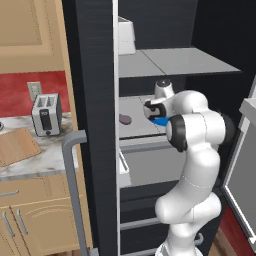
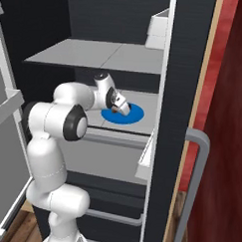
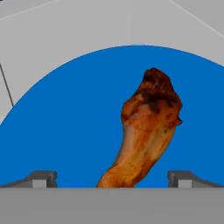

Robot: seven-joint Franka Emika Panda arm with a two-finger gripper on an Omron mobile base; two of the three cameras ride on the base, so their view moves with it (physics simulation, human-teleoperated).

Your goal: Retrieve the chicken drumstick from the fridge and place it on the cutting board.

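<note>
gripper jaws apart, tips either side of drumstick's near end | chicken drumstick lay between the tips, not clamped, on blue plate | plate sat on fridge middle shelf | mauve-brown lump left on shelf | beyond the door, cutting board and toaster on counter

I see the chicken drumstick, browned and glossy orange, lying on a round blue plate on a grey shelf inside the fridge. The black fridge stands open, its long grey bar handle facing me. The cutting board, pale brown wood, lies flat on the marble counter, just beside the fridge.
</note>
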